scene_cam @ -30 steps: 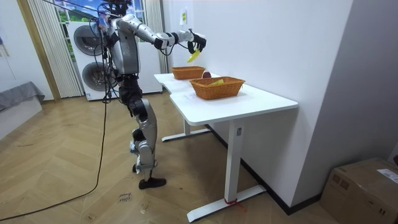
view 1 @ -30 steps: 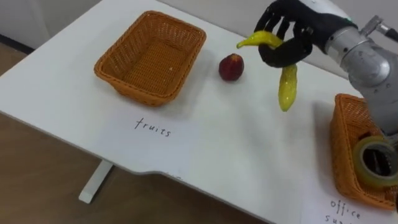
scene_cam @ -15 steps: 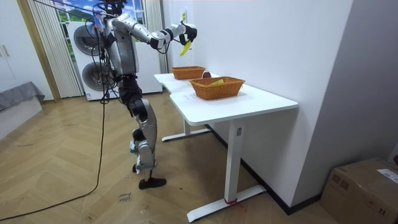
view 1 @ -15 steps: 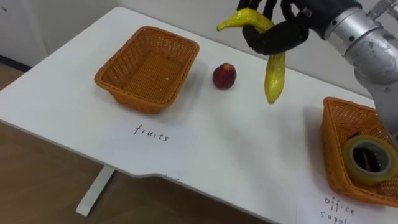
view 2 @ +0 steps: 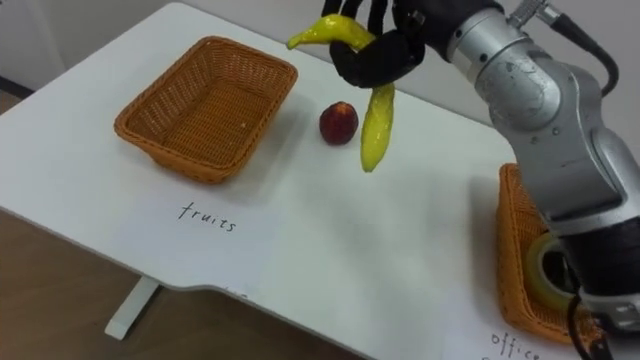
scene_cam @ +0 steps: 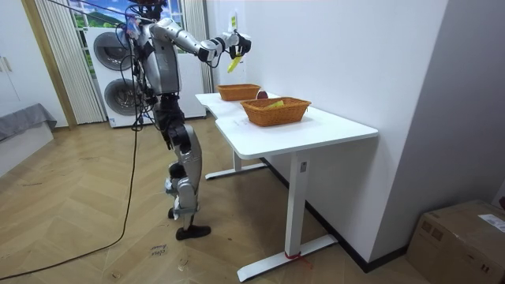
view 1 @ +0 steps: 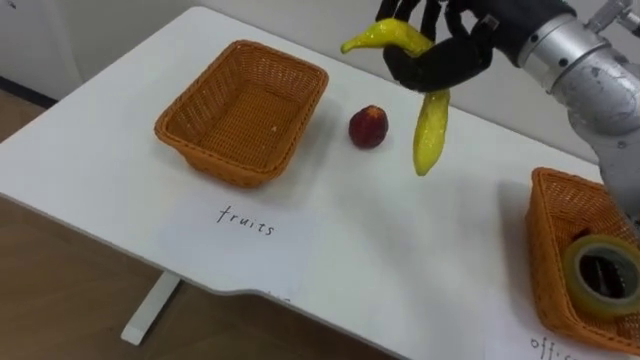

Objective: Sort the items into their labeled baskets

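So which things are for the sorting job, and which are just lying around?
For the job: the banana held in the right hand, the apple on the table, the empty fruit basket, the office supplies basket with the tape roll.
Just lying about: the washing machines, the cardboard box.

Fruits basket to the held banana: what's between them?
One red fruit, clear of the fruits basket and left of the banana in the right hand; both eye views show it.
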You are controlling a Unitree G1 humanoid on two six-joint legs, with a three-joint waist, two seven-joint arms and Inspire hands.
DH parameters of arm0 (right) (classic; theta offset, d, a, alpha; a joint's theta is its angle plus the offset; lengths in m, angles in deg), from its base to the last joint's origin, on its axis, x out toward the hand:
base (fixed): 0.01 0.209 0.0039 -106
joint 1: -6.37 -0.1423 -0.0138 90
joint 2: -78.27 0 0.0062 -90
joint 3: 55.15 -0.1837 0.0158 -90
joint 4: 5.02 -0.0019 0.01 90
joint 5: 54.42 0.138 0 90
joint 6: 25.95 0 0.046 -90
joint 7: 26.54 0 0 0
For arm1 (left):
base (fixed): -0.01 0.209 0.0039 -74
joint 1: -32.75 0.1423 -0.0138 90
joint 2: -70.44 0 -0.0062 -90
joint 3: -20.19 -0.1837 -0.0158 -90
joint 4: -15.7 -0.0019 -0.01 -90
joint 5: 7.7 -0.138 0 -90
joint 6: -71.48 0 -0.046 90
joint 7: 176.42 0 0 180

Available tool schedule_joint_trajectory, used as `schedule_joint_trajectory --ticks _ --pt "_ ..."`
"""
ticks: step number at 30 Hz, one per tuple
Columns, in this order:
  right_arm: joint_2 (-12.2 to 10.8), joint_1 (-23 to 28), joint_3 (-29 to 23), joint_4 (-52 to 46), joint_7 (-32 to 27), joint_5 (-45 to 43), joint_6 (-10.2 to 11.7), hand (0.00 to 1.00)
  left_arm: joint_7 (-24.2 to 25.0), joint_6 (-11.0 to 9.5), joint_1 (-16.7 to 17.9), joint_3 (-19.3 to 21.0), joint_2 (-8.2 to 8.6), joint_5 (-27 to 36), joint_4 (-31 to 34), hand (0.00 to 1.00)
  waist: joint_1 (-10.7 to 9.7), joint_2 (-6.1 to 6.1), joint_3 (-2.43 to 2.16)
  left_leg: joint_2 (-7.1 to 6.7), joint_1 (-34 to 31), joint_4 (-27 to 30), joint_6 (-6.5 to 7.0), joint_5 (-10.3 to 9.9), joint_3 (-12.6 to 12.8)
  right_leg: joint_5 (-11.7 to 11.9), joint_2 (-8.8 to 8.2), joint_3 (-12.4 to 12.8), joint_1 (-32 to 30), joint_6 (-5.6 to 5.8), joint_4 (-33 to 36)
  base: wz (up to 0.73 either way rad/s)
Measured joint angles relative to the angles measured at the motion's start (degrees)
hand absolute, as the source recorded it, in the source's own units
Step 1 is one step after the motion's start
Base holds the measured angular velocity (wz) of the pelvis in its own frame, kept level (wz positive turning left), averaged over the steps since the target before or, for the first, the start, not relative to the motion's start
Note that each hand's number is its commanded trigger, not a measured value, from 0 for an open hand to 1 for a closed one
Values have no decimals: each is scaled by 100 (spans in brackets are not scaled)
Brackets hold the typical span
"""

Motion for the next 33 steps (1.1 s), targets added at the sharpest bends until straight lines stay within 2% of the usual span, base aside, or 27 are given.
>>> schedule_joint_trajectory --ticks 8,10,12,16,23,25,27,33 --pt "-22 -6 195 48 0 -24 -45 100 -19 108 11 120 -23 -264 182 0 264 -11 0 0 4 16 13 -42 4 -11 -2 -10 -14 17 -1 0" --pt "-22 -6 310 71 11 7 -48 100 -23 106 46 122 -38 -268 182 0 284 -41 -5 0 1 8 12 -45 -2 -13 -2 -19 -13 19 -1 2" --pt "-22 -6 389 118 62 24 -49 100 -21 112 64 123 -91 -380 184 0 274 -125 -6 -7 -46 23 5 -58 -78 -16 -2 -99 -5 18 -10 13" --pt "-22 -75 552 360 64 81 -53 100 -13 144 109 115 -136 -378 175 0 348 -255 27 -5 -84 62 -4 -64 -116 -18 -1 -162 -3 14 -18 8" --pt "-29 -81 894 747 63 280 -49 100 -2 230 226 112 -167 -374 191 0 578 -278 25 -14 -85 145 1 -110 -163 -20 -6 -213 52 18 -18 4" --pt "-69 -81 999 827 61 398 -52 100 -2 248 232 109 -180 -373 219 0 595 -289 26 -14 -71 145 -2 -111 -195 -26 -5 -240 82 26 -15 8" --pt "-245 -81 1001 883 30 434 -47 100 13 260 228 111 -194 -378 213 0 617 -324 50 -15 -88 149 -16 -121 -231 -31 -2 -267 78 24 -16 6" --pt "-299 -81 1022 968 -88 447 -48 100 114 272 212 112 -212 -378 205 0 763 -372 52 -44 -208 266 -16 -141 -297 -70 -11 -331 58 10 -39 7"
